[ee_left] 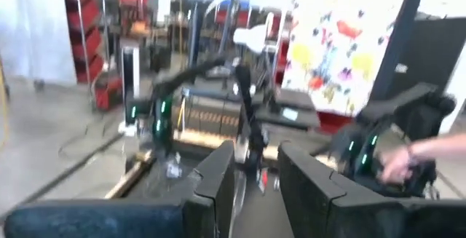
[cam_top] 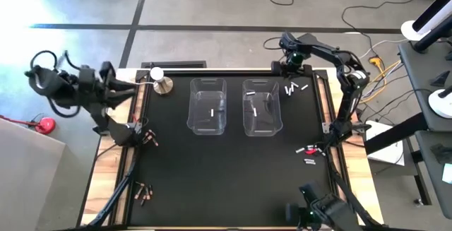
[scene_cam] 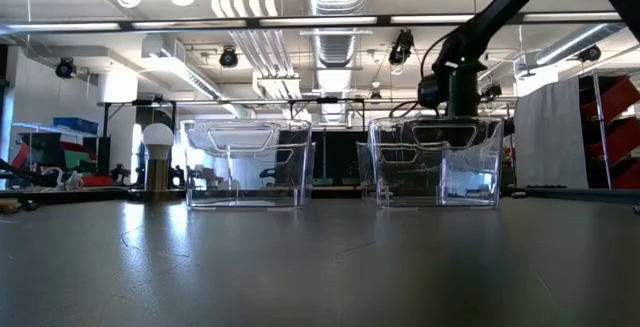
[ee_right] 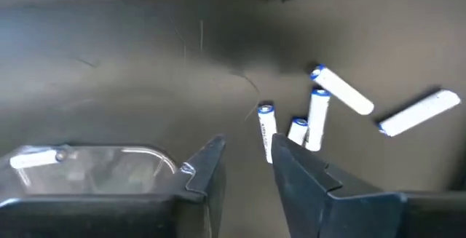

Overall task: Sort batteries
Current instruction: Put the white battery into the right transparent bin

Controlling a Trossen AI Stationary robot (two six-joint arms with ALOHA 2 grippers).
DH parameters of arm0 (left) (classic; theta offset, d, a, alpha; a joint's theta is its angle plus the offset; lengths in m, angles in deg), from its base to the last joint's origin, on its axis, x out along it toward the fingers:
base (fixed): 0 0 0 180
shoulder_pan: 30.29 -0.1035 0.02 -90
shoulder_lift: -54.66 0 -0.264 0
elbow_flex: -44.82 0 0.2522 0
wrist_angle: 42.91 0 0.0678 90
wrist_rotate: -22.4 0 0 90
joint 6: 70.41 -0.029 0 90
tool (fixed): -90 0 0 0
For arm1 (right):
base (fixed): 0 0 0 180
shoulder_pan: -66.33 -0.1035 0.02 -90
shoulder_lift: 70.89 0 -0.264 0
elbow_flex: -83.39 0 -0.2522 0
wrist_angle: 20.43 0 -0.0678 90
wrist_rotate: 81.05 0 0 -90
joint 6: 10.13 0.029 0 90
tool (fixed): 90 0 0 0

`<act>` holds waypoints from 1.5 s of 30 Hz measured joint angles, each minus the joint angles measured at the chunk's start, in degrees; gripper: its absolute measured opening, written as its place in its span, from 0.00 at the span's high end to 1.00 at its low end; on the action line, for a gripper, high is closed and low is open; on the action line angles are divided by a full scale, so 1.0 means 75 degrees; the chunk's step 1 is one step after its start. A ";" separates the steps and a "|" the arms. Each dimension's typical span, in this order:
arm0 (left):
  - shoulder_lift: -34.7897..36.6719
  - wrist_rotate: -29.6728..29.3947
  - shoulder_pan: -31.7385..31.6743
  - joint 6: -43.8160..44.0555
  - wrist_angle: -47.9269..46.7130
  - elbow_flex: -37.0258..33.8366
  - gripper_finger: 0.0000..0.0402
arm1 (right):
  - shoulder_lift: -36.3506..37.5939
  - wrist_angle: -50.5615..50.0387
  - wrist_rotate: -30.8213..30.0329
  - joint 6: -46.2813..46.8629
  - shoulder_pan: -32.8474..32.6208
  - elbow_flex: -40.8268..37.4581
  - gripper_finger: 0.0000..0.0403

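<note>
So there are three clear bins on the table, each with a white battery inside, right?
Not quite: there are two clear bins, not three, as the high view shows. Each does hold a white battery.

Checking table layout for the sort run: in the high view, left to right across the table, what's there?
Left tool at the left edge → copper batteries → metal stand with white ball → left clear bin → right clear bin → white batteries under the right tool → red bit.
</note>
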 joint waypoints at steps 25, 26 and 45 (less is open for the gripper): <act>0.0857 -0.0717 0.0004 -0.5132 0.3775 0.0073 0.78 | -0.1366 -0.0195 0.0222 -0.1186 0.0320 0.0055 0.85; 0.0903 -0.0675 0.0004 -0.5150 0.3781 0.0073 0.78 | -0.1346 -0.0203 0.0107 -0.1252 0.0293 0.0050 0.88; 0.0648 -0.0586 0.0004 -0.5534 0.3694 -0.0560 0.78 | -0.0965 0.0004 -0.0451 -0.1465 0.0023 0.0023 0.93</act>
